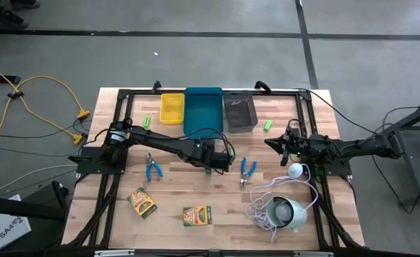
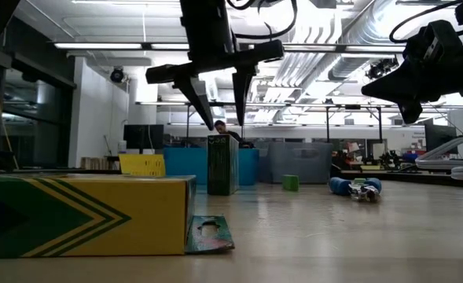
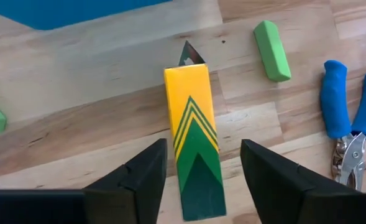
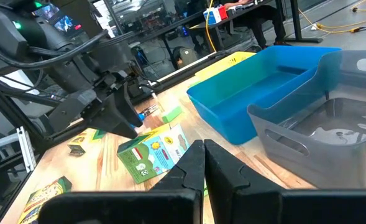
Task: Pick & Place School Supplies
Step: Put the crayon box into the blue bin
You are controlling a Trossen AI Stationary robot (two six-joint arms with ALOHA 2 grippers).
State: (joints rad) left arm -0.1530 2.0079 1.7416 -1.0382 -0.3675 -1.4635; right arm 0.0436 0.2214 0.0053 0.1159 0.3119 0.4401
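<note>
A yellow-and-green crayon box [image 3: 194, 124] stands on its long narrow side on the wood table, a torn flap [image 3: 189, 55] at its far end. My left gripper [image 3: 202, 144] is open just above it, one finger to each side of the box with a gap on both. In the low view its fingertips [image 2: 225, 124] hang over the box's top [image 2: 222, 140]. Two more crayon boxes [image 1: 142, 202] [image 1: 197, 215] lie flat near the front. Blue-handled tools [image 1: 152, 168] [image 1: 247, 170] and green pieces [image 1: 147, 122] [image 1: 267, 125] lie on the table. My right gripper [image 4: 204, 163] is shut and waits at the right [image 1: 274, 143].
Yellow [image 1: 172, 108], blue [image 1: 203, 109] and grey [image 1: 239, 112] bins stand side by side at the far edge. A round white device with a coiled cord [image 1: 284, 212] lies front right. A black frame [image 1: 117, 93] borders the table.
</note>
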